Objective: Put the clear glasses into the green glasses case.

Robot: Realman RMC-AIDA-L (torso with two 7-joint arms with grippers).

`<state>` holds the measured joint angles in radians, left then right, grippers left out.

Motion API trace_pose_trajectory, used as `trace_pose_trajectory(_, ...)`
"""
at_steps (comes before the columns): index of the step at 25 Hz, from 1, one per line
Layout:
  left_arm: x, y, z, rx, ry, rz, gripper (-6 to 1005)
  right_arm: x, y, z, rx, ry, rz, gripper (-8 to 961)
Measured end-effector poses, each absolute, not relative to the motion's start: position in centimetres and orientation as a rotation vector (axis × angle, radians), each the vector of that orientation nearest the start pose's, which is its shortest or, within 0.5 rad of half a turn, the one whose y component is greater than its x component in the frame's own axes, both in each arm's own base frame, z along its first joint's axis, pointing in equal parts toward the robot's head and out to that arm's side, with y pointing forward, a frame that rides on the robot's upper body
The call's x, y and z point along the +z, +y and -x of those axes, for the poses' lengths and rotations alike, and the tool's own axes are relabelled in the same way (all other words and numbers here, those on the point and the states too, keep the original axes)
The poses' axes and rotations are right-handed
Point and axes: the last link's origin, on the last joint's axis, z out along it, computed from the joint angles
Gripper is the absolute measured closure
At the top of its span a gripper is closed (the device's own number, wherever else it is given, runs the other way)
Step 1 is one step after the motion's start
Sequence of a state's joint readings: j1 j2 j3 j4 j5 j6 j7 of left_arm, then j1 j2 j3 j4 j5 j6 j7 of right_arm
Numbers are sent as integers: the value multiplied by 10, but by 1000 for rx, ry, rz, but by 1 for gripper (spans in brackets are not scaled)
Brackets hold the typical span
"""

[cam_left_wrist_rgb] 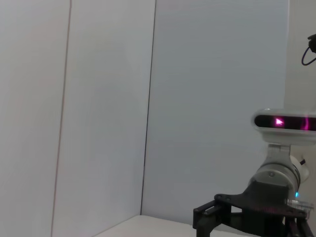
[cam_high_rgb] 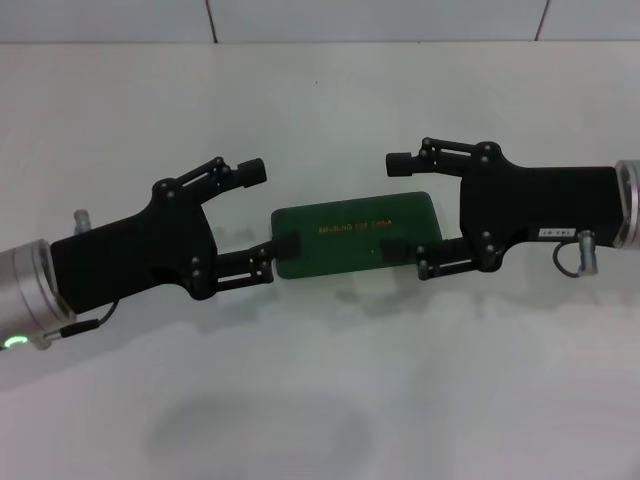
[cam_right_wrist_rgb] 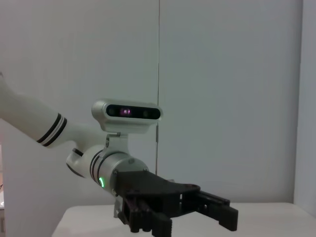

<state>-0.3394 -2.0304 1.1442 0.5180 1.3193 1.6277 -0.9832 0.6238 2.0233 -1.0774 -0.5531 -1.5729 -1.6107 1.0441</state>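
Note:
The green glasses case lies flat on the white table in the head view, lid down, gold lettering facing up. The clear glasses are hidden or out of view. My left gripper is open at the case's left end, and one finger overlaps that end. My right gripper is open at the right end, and one finger reaches over the lid. I cannot tell whether either finger touches the case. The right wrist view shows the left arm's gripper; the left wrist view shows the right arm's gripper.
The white table spreads around the case, with a white wall behind it. Both wrist views look level across the table at the wall panels and the opposite arm.

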Motion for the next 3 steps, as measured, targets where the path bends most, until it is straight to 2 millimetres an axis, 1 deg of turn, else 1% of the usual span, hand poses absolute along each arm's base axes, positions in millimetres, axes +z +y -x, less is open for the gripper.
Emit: trace_pose_trajectory(3, -9, 280, 260, -1120, -304, 2571, 104, -17, 339, -194, 949, -30, 2840, 65)
